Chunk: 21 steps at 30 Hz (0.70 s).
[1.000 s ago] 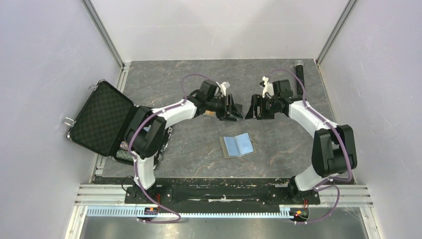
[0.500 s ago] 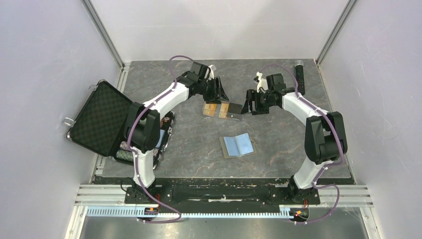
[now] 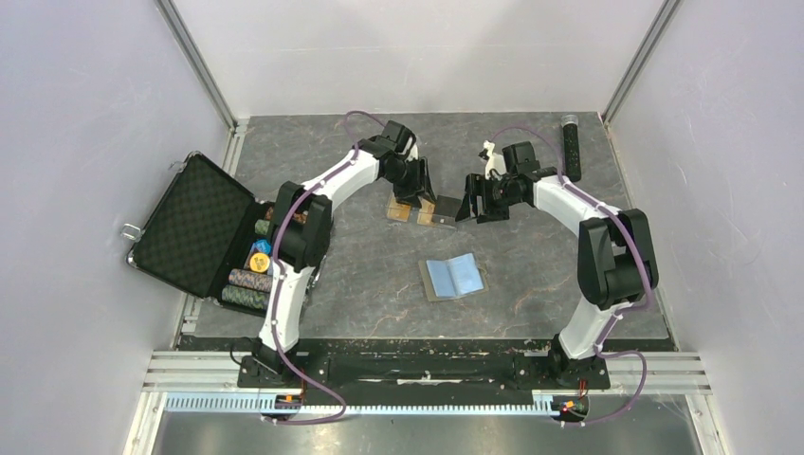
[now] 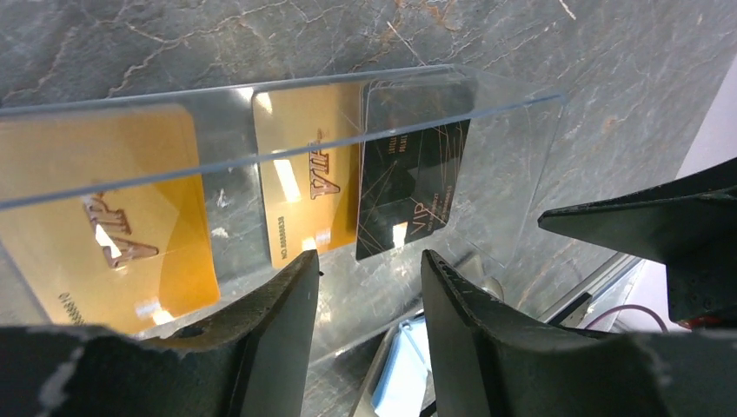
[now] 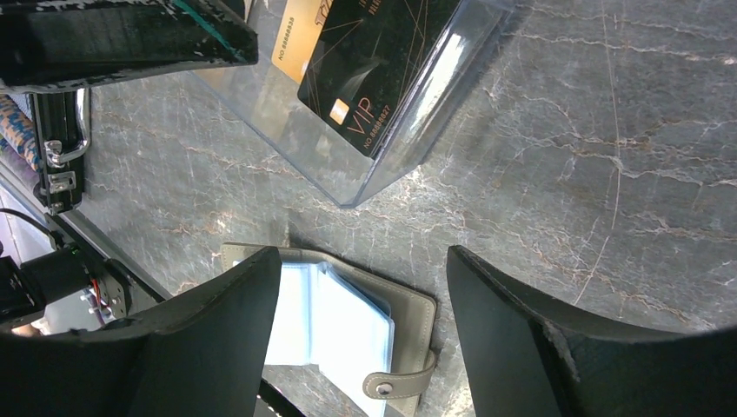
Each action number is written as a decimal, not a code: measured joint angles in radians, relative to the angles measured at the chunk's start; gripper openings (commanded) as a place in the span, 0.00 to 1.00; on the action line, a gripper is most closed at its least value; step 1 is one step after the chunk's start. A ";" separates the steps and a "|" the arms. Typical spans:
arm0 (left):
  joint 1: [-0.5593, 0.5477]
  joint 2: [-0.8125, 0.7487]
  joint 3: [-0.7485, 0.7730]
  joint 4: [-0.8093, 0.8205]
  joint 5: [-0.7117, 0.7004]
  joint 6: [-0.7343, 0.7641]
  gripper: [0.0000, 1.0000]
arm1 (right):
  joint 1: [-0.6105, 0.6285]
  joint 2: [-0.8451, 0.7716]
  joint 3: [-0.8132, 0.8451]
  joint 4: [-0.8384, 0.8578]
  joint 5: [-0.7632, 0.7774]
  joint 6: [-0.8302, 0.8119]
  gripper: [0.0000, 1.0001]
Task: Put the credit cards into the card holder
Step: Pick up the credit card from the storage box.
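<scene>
Two orange-gold credit cards (image 4: 104, 226) (image 4: 304, 182) and a black VIP card (image 4: 408, 182) lie flat in an open clear plastic box (image 4: 513, 130) at mid-table; they also show in the top view (image 3: 398, 210). The taupe card holder (image 3: 452, 277) lies open, light blue inside up, nearer the arms, and shows in the right wrist view (image 5: 348, 321) with its snap tab. My left gripper (image 4: 369, 269) is open and empty just above the cards' near edge. My right gripper (image 5: 361, 261) is open and empty to the right of the box, over the bare table between the box and the holder.
An open black poker-chip case (image 3: 204, 232) with stacked chips (image 3: 248, 284) sits at the left edge. A dark tube (image 3: 572, 142) lies at the back right. The clear box's corner (image 5: 365, 195) lies close to the holder's far edge. Walls enclose the table.
Both grippers have moved to the left. The left arm swung back, uncovering the cards and the chips; its gripper now hangs over the cards. The right gripper shifted slightly back.
</scene>
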 measured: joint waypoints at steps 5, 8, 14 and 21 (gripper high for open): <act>-0.013 0.058 0.053 -0.018 0.004 0.000 0.51 | 0.000 0.018 0.002 -0.002 -0.003 0.000 0.73; -0.021 0.087 0.086 -0.022 0.008 0.000 0.48 | 0.000 0.024 0.008 -0.004 -0.003 0.000 0.73; -0.030 0.131 0.124 -0.024 0.010 0.000 0.42 | 0.000 0.024 0.012 -0.010 -0.003 0.000 0.73; -0.038 0.157 0.132 -0.044 0.011 0.002 0.10 | 0.000 0.025 0.012 -0.015 -0.003 -0.001 0.73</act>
